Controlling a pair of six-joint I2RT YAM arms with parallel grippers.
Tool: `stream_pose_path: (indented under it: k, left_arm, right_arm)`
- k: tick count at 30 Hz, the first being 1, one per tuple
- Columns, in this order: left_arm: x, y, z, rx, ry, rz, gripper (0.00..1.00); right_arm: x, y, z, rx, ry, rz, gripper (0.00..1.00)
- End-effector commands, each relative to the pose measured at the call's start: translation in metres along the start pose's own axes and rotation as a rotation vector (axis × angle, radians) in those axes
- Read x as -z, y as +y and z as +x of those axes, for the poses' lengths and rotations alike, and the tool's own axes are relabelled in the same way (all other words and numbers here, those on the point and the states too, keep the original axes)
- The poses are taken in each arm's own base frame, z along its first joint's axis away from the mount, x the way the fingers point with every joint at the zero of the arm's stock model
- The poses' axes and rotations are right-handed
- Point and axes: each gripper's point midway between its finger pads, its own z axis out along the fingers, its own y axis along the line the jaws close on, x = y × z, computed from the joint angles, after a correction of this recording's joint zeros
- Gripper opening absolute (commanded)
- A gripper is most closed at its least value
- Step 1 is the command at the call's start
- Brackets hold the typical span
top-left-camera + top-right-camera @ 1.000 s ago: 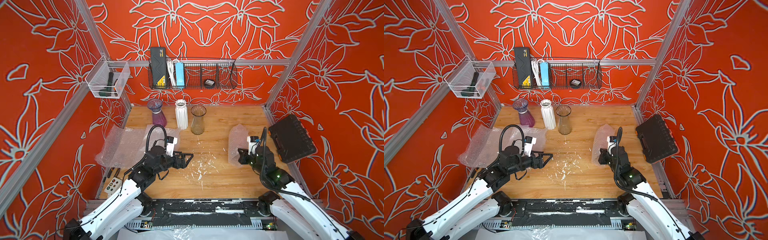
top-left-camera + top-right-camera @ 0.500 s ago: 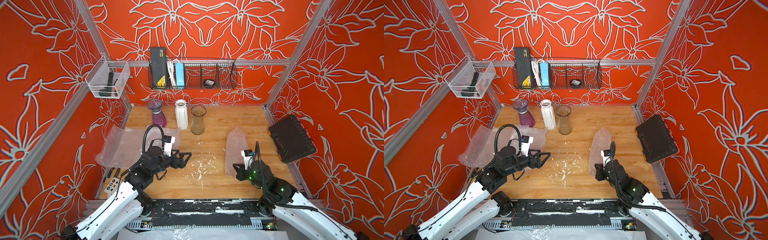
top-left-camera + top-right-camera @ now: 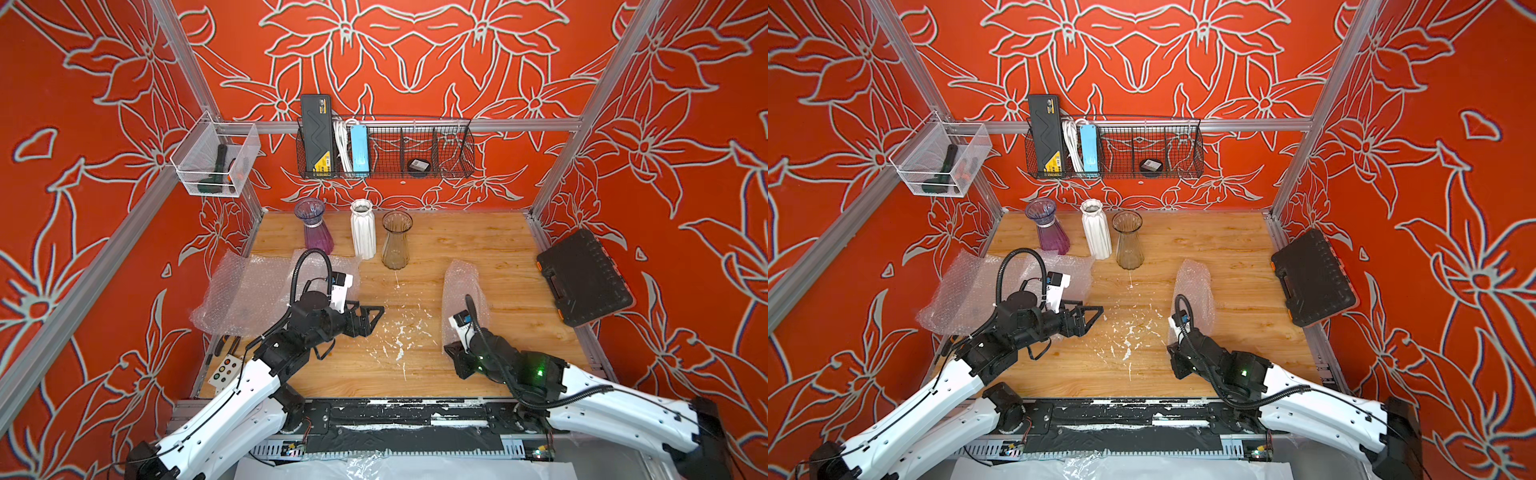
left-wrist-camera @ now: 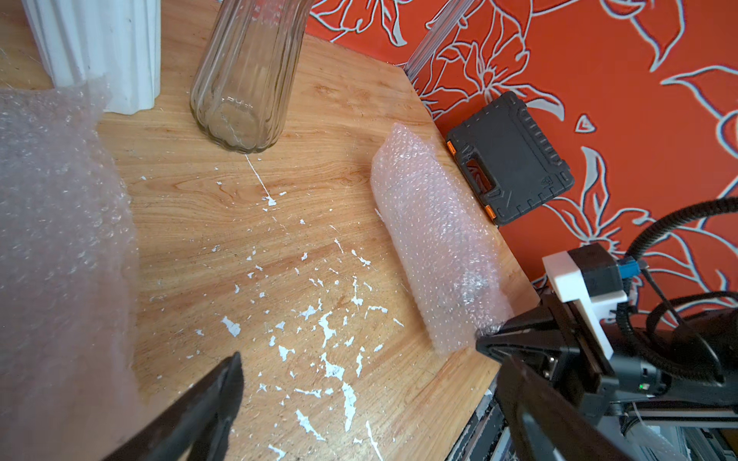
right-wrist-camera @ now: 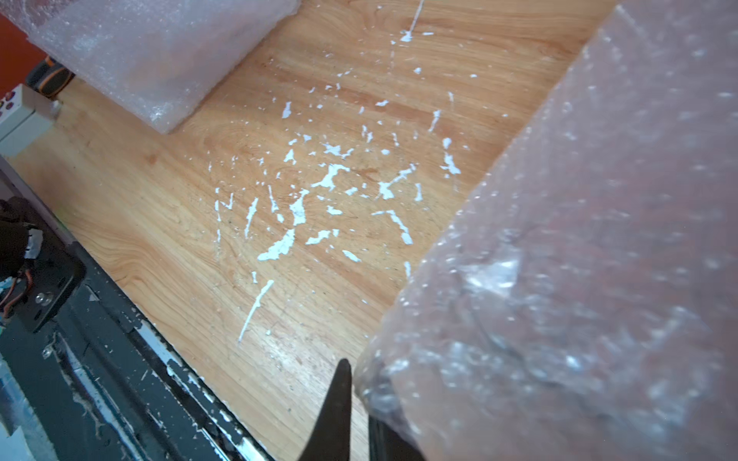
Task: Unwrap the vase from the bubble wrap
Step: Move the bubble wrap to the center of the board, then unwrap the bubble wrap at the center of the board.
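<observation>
Plastic loose sheets lie at left. Left end effector hangs spread, empty. Right of centre, rolled bubble wrap lies on the desk; right end effector at its lower end, grip indeterminate. Step: unrolling. Next: pinch edge, peel.

— What lies between the left gripper and the right gripper?
— White flecks, scattered over the wooden table.
— And out past the right one?
— A black tool case with orange latches, tilted against the side wall, well apart from it.
— Ahead of both?
— High on the back wall, a wire basket holding a black box, a white cable and a blue power strip. Off the left gripper's outer side hangs a clear bin with a dark tool; behind that gripper sits a button box.
</observation>
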Motion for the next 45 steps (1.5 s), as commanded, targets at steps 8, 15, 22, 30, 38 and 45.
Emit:
stream_pose_path:
  k: [8, 15, 22, 30, 38, 45]
  left_arm:
    - [-0.002, 0.007, 0.006, 0.022, 0.001, -0.019, 0.97]
    - [-0.019, -0.011, 0.012, 0.093, 0.041, 0.108, 0.96]
    - [-0.046, -0.042, 0.022, 0.103, 0.106, 0.197, 0.98]
    - [-0.091, -0.068, 0.049, 0.095, 0.192, 0.175, 0.99]
    - [-0.108, -0.096, 0.08, 0.083, 0.265, 0.223, 0.98]
    - [-0.118, -0.107, 0.092, 0.077, 0.29, 0.241, 0.96]
  right_arm:
    - [-0.006, 0.038, -0.037, 0.046, -0.112, -0.033, 0.29]
    - [0.021, 0.036, -0.032, 0.108, -0.126, 0.006, 0.51]
    - [0.045, 0.023, -0.036, 0.121, -0.188, 0.024, 0.61]
    - [0.084, -0.032, -0.047, 0.035, -0.285, 0.217, 0.66]
    - [0.097, -0.063, -0.03, 0.004, -0.248, 0.295, 0.63]
    - [0.071, -0.062, -0.02, 0.007, -0.156, 0.316, 0.62]
